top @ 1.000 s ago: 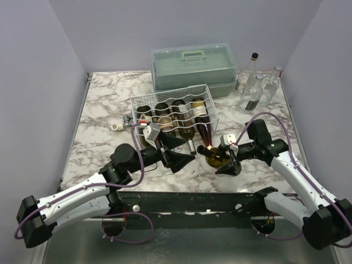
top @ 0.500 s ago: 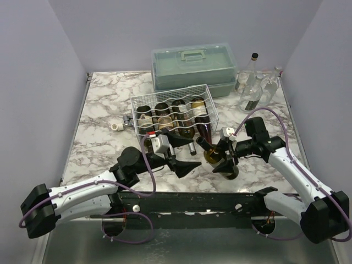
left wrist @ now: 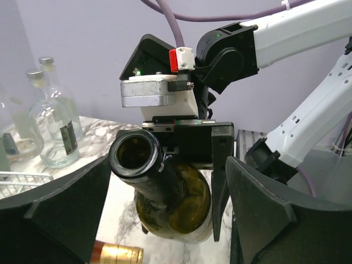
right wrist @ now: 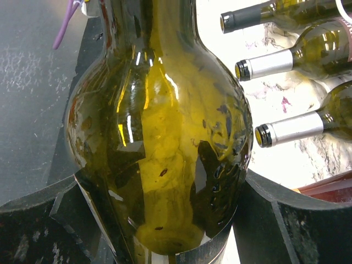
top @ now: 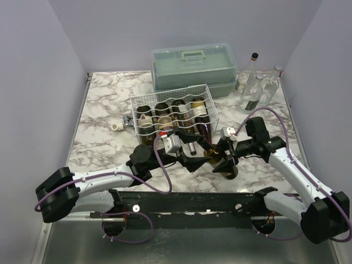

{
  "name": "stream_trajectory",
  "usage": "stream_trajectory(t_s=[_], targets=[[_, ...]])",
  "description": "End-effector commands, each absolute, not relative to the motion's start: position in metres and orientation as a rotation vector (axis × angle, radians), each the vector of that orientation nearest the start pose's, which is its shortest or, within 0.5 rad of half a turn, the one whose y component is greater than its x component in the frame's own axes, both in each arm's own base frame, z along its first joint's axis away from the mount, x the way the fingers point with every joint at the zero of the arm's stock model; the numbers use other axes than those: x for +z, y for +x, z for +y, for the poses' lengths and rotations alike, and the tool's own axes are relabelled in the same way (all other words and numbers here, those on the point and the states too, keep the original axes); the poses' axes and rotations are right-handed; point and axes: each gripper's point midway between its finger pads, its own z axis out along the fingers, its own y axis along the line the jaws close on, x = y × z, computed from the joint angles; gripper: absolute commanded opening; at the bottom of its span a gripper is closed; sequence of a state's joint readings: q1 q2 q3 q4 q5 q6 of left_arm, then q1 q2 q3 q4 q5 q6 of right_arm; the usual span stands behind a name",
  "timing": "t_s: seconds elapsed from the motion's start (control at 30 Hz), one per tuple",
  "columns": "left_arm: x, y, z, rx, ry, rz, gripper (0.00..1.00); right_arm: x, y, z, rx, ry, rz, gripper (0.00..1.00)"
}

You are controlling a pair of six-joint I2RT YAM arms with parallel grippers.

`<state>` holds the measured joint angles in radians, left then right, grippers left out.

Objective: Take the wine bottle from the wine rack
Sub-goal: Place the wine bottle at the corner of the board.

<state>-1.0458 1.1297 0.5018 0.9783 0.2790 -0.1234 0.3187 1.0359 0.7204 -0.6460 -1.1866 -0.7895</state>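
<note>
Near the table's (top: pixel 99 110) front edge, right tool (top: pixel 226 159) grips the slick, probably heavy bottle (right wrist: pixel 165 137) by its belly; open left tool (left wrist: pixel 162 209) straddles the neck.

— Light?
— Bright, even, from overhead; only faint soft shadows on the table (top: pixel 99 110).
— Glare?
— Yellow-white streaks on the bottle (right wrist: pixel 165 137) in the right wrist view; both wrist views soften at the lower corners.
</note>
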Motion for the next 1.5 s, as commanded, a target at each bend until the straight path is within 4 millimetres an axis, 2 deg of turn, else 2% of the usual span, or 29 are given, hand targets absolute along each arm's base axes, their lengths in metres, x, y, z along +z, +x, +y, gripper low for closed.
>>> stream_trajectory(t_s=[0.0, 0.23, 0.33, 0.53, 0.8, 0.87, 0.93, 0.97, 1.0, 1.1, 1.37, 1.47], targets=[[0.325, 0.140, -0.362, -1.238, 0.766, 0.960, 0.80, 0.192, 0.147, 0.215, 1.210, -1.447, 1.353, 0.03], [0.322, 0.141, -0.367, -1.265, 0.751, 0.964, 0.63, 0.193, 0.146, 0.214, 1.208, -1.451, 1.344, 0.03], [0.319, 0.142, -0.370, -1.279, 0.744, 0.973, 0.58, 0.193, 0.146, 0.214, 1.210, -1.452, 1.344, 0.03], [0.315, 0.144, -0.374, -1.301, 0.725, 0.975, 0.57, 0.193, 0.145, 0.214, 1.209, -1.453, 1.340, 0.03], [0.312, 0.145, -0.378, -1.314, 0.722, 0.976, 0.46, 0.193, 0.145, 0.214, 1.208, -1.453, 1.341, 0.03], [0.312, 0.144, -0.378, -1.317, 0.726, 0.973, 0.37, 0.193, 0.145, 0.214, 1.209, -1.452, 1.342, 0.03], [0.311, 0.142, -0.379, -1.323, 0.736, 0.968, 0.12, 0.192, 0.145, 0.214, 1.209, -1.453, 1.341, 0.03], [0.312, 0.141, -0.379, -1.326, 0.741, 0.963, 0.03, 0.192, 0.145, 0.214, 1.208, -1.453, 1.342, 0.03], [0.312, 0.141, -0.378, -1.325, 0.739, 0.962, 0.00, 0.192, 0.145, 0.214, 1.208, -1.453, 1.344, 0.05], [0.317, 0.141, -0.376, -1.328, 0.722, 0.957, 0.00, 0.192, 0.146, 0.214, 1.211, -1.449, 1.353, 0.17], [0.330, 0.143, -0.363, -1.327, 0.658, 0.970, 0.00, 0.192, 0.144, 0.213, 1.216, -1.437, 1.369, 0.86], [0.332, 0.141, -0.356, -1.324, 0.650, 0.975, 0.00, 0.194, 0.144, 0.213, 1.212, -1.437, 1.364, 0.94]])
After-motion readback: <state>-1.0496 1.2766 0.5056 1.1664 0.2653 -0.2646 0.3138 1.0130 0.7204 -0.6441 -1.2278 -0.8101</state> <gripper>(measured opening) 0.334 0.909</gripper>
